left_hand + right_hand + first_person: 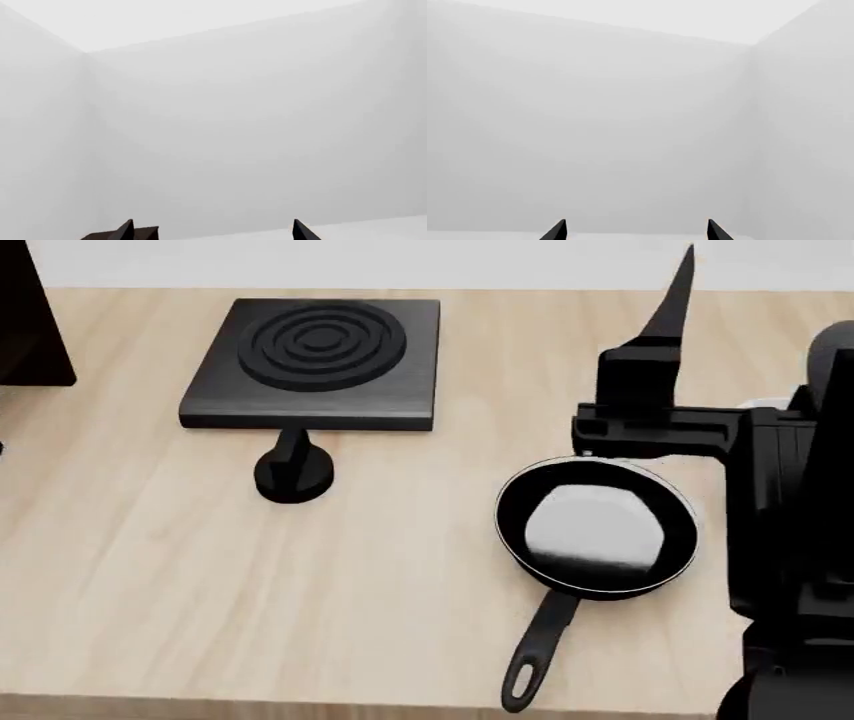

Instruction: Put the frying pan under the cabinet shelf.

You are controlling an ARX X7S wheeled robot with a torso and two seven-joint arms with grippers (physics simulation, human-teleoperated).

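The frying pan (534, 540), black with a thin silvery rim, lies on the wooden table at the front right in the head view. A pale patch shows on its glossy inside, and its long handle (538, 655) points toward the table's front edge. Only a dark corner of the cabinet shelf (27, 325) shows at the far left. My right gripper (636, 232) is open and faces a blank wall. In the head view it stands raised just behind the pan with one finger (671, 300) pointing up. My left gripper (213, 233) is open too and holds nothing.
A square black stove plate (314, 355) with concentric rings lies at the back middle. In front of it stands a small black knob-like piece (294, 475). My right arm (787, 540) fills the right side. The table's front edge (267, 708) runs along the bottom.
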